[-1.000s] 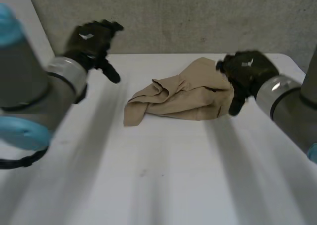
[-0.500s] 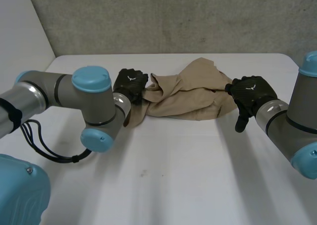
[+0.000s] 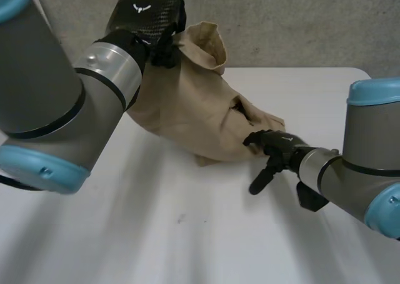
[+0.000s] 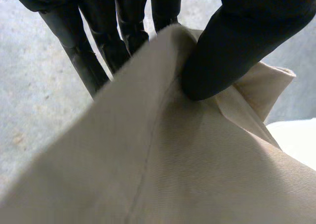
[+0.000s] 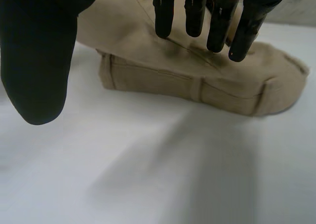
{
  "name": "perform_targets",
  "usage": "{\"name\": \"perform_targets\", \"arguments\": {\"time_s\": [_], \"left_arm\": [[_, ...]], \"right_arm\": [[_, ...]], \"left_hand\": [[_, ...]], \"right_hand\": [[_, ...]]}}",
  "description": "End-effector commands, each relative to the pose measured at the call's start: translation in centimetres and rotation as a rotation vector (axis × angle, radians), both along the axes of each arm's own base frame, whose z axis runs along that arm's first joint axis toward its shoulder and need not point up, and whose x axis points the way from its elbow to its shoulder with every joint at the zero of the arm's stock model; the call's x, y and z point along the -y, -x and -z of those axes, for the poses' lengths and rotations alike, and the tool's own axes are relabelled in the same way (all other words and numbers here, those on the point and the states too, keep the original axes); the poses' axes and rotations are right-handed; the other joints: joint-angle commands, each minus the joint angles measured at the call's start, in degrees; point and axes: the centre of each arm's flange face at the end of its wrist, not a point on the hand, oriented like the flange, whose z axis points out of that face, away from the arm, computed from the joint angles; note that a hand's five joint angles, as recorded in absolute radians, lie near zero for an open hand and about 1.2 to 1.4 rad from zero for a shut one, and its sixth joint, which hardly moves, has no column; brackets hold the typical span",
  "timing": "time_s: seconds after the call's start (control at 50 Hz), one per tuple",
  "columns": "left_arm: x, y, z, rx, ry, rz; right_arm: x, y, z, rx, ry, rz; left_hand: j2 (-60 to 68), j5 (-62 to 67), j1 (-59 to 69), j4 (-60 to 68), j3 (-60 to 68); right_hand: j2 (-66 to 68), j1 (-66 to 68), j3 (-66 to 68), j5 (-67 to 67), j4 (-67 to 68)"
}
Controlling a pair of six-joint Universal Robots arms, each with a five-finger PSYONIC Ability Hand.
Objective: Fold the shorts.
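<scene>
The tan shorts [image 3: 187, 112] hang lifted by one end from my left hand [image 3: 147, 21], high above the table's far left. Their lower end still rests on the white table [image 3: 187, 234]. In the left wrist view my thumb [image 4: 237, 41] pinches a fold of the cloth [image 4: 187, 165] against the fingers [image 4: 123, 31]. My right hand [image 3: 272, 152] is low over the table at the shorts' near right end, fingers straight and spread. In the right wrist view its fingertips [image 5: 217, 31] touch the waistband end of the shorts [image 5: 197, 81], and the thumb [image 5: 37, 61] stands apart over bare table.
A grey wall [image 3: 281, 21] runs behind the table's far edge. The near half of the table is bare white surface. My left forearm [image 3: 56, 115] crosses the left part of the scene.
My left hand went to the crumpled shorts' left end, shut on the cloth and lifted it high. My right hand came down and nearer, onto the shorts' right end.
</scene>
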Motion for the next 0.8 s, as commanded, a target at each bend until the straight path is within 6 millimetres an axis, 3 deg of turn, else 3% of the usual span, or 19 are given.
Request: {"name": "perform_targets", "arguments": {"time_s": [0.02, 0.16, 0.32, 0.36, 0.38, 0.48, 0.56, 0.58, 0.66, 0.72, 0.74, 0.8], "left_arm": [[-4.5, 0.4, -1.3, -0.038, -0.014, 0.087], [-6.5, -0.5, -2.9, -0.091, -0.017, 0.113], [-6.6, -1.1, -3.6, -0.136, -0.027, 0.092], [-6.6, -1.3, -3.8, -0.145, -0.023, 0.075], [-6.6, -1.4, -3.8, -0.145, -0.022, 0.068], [-6.5, -1.9, -4.0, -0.153, -0.018, 0.037], [-6.4, -3.0, -4.4, -0.161, -0.009, 0.005], [-6.2, -3.6, -4.6, -0.164, -0.006, -0.013], [-4.8, -5.2, -4.0, -0.156, -0.015, -0.080], [-3.0, -6.6, -2.4, -0.130, -0.053, -0.153], [-2.5, -6.9, -1.9, -0.124, -0.068, -0.169], [-1.2, -7.8, 0.5, -0.126, -0.149, -0.213]], "right_arm": [[0.8, -3.0, 1.5, 0.117, -0.073, 0.003], [0.2, -6.0, 1.8, 0.113, -0.004, -0.012], [-0.4, -8.3, 2.0, 0.137, 0.078, -0.029], [-0.4, -8.7, 2.0, 0.148, 0.098, -0.032], [-0.3, -8.7, 1.9, 0.153, 0.106, -0.030], [0.4, -7.9, 1.3, 0.144, 0.136, -0.012], [0.9, -6.0, -2.1, 0.082, 0.224, -0.033], [1.6, -4.3, -4.2, 0.029, 0.290, -0.043], [3.6, -0.4, -8.5, -0.136, 0.457, -0.091], [4.4, 0.3, -10.5, -0.203, 0.529, -0.128], [4.7, 0.4, -12.0, -0.223, 0.554, -0.129], [5.2, 0.6, -13.7, -0.238, 0.534, -0.147]], "left_hand": [[11.48, 13.32, 15.30, 11.37, 11.74], [11.48, 13.32, 15.30, 11.37, 11.74], [11.48, 13.32, 15.30, 11.37, 11.74], [11.48, 13.32, 15.30, 11.37, 11.74], [11.48, 13.32, 15.30, 11.37, 11.74], [11.48, 13.32, 15.30, 11.37, 11.74], [11.48, 13.32, 15.30, 11.37, 11.74], [11.48, 13.32, 15.30, 11.37, 11.74], [11.48, 13.32, 15.30, 11.37, 11.74], [11.48, 13.32, 15.30, 11.37, 11.74], [11.48, 13.32, 15.30, 11.37, 11.74], [11.48, 13.32, 15.30, 11.37, 11.74]], "right_hand": [[-2.77, -1.74, -2.51, -3.87, -3.62], [-1.88, -0.85, -1.62, -2.97, -2.72], [37.96, 38.99, 38.22, 36.87, 37.12], [62.31, 63.34, 62.57, 61.21, 61.46], [67.18, 68.21, 67.44, 66.08, 66.33], [67.23, 68.26, 67.49, 66.13, 66.38], [67.23, 68.26, 67.49, 66.13, 66.38], [67.23, 68.26, 67.49, 66.13, 66.38], [67.23, 68.26, 67.49, 66.13, 66.38], [67.23, 68.26, 67.49, 66.13, 66.38], [67.23, 68.26, 67.49, 66.13, 66.38], [67.23, 68.26, 67.49, 66.13, 66.38]]}}
